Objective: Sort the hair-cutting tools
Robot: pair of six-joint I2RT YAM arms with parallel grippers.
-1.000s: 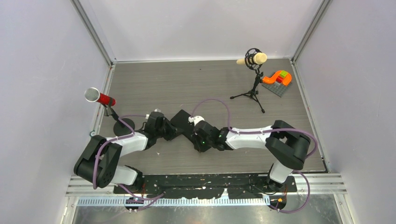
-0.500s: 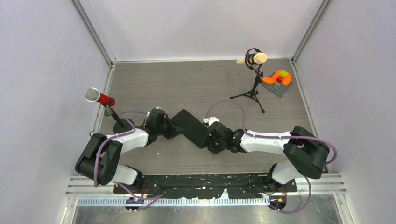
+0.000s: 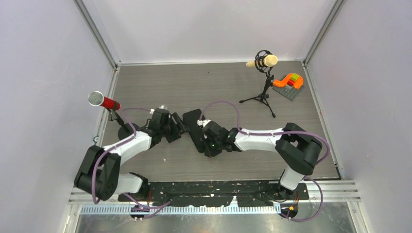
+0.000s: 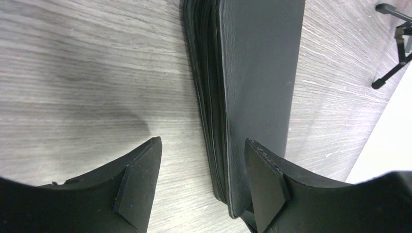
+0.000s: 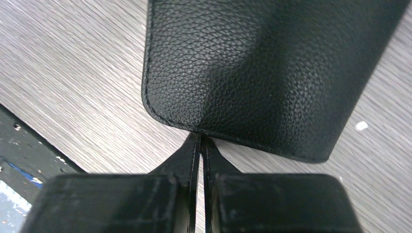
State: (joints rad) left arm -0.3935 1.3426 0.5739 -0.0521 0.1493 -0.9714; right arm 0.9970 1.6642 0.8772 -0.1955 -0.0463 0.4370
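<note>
Stretched low inward, left claw (image 4: 203, 145) sits spread astride the case (image 4: 257, 73); right claw (image 5: 200, 138), closed, touches it.

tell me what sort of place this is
Most likely a robot lab test cell: a wood-grain table boxed in by plain white panels on metal framing, two robot arms bolted at its near edge, and a red microphone and a cream microphone on stands. A black case lies between the arms.

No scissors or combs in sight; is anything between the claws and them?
Only the black case shows; any tools inside are hidden. The open left claw straddles its edge; the shut right claw touches its rim.
</note>
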